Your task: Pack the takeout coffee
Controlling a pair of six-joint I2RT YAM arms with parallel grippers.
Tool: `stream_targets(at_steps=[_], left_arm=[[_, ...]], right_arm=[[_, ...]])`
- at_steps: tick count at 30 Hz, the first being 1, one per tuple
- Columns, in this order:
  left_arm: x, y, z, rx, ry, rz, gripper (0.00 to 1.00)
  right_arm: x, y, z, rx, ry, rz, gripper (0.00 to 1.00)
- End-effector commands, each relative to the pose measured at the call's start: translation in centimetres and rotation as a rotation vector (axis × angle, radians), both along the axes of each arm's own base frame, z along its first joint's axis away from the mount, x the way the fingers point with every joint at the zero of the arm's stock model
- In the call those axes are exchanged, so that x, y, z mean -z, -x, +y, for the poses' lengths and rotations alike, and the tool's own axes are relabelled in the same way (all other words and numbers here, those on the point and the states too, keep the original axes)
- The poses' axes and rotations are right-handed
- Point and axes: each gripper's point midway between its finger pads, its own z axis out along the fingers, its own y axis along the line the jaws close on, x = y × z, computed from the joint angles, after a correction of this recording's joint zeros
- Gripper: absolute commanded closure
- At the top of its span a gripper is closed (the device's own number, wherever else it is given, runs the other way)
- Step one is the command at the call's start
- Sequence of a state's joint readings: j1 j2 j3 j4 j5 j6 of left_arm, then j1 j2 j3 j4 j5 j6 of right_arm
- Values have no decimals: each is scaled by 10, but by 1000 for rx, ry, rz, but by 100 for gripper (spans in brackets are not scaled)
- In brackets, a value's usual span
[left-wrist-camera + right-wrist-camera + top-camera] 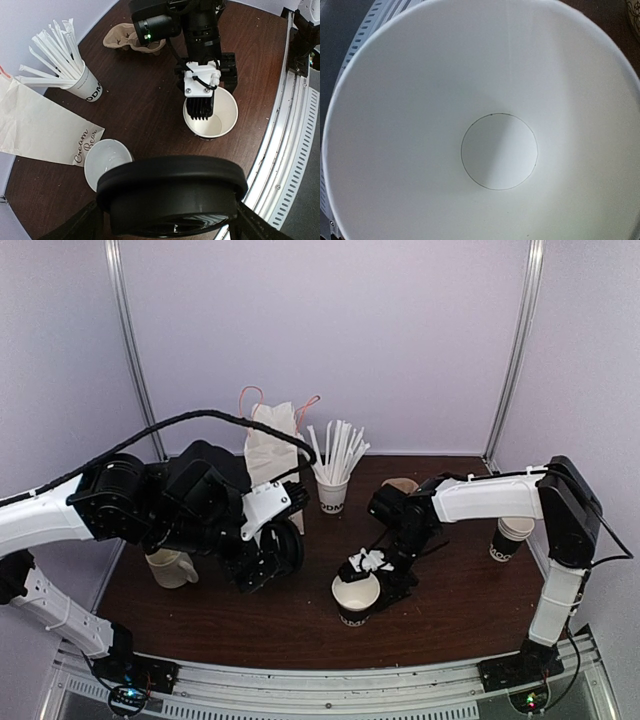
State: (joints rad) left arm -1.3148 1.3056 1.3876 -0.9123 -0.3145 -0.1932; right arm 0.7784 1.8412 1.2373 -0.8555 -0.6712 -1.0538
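The takeout coffee cup [355, 602] stands open near the table's front middle, black outside and white inside. It also shows in the left wrist view [216, 119], and its empty inside fills the right wrist view [500, 150]. My right gripper [388, 582] straddles the cup's side with its camera over the rim. It appears in the left wrist view [205, 75], where one of its fingers shows inside the cup. My left gripper [272, 555] is shut on the round black lid [170, 192], held on edge above the table, left of the cup.
A white cup of stirrer sticks [332, 490] and a paper bag [270, 455] stand at the back. A cream mug [172, 568] sits under my left arm. A cardboard carrier [402, 485] lies behind the right arm. Stacked cups [512, 538] stand at the right.
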Motion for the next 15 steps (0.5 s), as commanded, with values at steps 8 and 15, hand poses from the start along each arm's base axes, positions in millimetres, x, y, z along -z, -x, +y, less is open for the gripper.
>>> stream_targets(at_steps=[8,15], left_arm=[[-8,6,-9,52,-17,23,13],[-4,9,-10,52,-15,50,13]], right_arm=[[-7,12,26,11,-62,45,39],[0,12,34,23,-68,71,41]])
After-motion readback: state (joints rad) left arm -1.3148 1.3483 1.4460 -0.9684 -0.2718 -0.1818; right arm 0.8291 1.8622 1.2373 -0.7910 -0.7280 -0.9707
